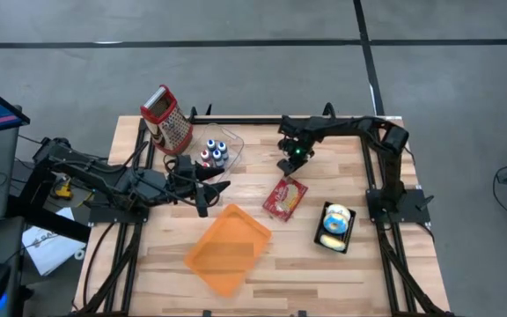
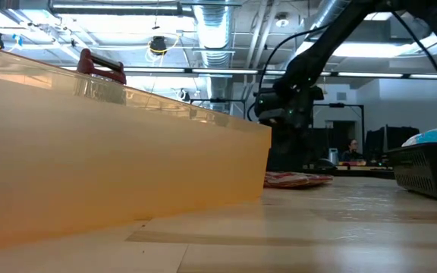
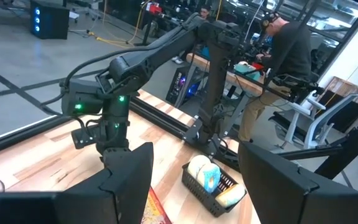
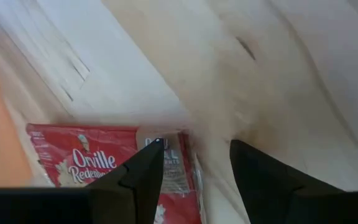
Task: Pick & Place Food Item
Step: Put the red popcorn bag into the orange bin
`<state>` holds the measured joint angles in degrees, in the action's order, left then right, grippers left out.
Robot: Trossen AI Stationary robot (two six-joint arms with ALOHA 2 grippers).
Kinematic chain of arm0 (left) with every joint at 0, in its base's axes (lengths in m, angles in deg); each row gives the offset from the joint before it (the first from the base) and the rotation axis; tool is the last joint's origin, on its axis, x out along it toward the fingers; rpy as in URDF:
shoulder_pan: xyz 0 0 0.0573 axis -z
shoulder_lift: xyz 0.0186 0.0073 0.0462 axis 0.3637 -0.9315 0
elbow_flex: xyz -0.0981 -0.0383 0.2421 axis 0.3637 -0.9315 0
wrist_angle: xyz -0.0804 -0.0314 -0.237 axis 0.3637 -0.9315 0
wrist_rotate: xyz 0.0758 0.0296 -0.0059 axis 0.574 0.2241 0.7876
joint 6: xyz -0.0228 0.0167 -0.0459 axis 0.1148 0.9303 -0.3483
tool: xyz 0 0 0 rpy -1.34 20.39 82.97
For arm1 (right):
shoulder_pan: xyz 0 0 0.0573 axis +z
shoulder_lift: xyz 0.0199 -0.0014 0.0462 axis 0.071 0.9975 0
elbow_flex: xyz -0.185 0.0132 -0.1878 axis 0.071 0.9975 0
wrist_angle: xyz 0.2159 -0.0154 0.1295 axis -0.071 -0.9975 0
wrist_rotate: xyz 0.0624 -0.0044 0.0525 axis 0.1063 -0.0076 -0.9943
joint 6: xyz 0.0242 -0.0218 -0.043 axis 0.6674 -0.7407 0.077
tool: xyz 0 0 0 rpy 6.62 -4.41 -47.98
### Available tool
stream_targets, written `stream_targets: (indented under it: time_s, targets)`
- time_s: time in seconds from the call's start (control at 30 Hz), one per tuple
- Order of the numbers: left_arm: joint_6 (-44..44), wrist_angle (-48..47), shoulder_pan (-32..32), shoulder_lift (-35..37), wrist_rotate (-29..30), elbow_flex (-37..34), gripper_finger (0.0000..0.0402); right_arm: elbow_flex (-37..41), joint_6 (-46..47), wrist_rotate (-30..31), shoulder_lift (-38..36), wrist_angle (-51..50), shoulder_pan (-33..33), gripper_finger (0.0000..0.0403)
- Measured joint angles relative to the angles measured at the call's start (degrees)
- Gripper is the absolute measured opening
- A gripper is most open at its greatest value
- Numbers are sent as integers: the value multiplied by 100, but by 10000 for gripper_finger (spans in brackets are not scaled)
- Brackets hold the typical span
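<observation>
High view: right gripper reaches in from far-right corner, hovering just beyond the red popcorn packet, lying flat mid-table w/ long axis toward the far edge, betw. orange tray & black basket; right wrist view: jaws spread, nothing pinched; left gripper spread too.

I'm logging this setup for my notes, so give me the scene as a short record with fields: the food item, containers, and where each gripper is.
food item: red popcorn packet, flat on the table, between tray and basket
tray: orange tray, nothing in it
basket: black basket holding food items
right gripper: open, above the packet's far end, holding nothing
left gripper: open, beside the tray's far edge, holding nothing
other: box grater, far left
</observation>
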<state>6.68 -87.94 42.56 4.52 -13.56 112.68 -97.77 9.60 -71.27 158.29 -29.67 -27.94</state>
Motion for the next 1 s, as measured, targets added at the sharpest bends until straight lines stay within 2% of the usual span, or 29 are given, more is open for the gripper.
stream_targets:
  time_s: [0.17, 0.37, 0.63, 0.83, 1.0]
  targets:
    - [-2, 7, 0, 0, 0, 0, 231, -2, 41, 36, 17, 15, 36, 175]
    - [1, 7, 0, 0, 0, 0, 231, -2, 46, 86, 22, 28, 127, 148]
    - [1, 7, 0, 0, 0, 0, 231, 6, 136, 106, 37, 72, 226, 91]
    - [5, 7, 0, 0, -1, 0, 231, 29, 151, -55, 57, 47, 277, 12]
    - [9, 7, 0, 0, -2, 0, 231, 29, 122, -15, 46, 24, 327, 2]
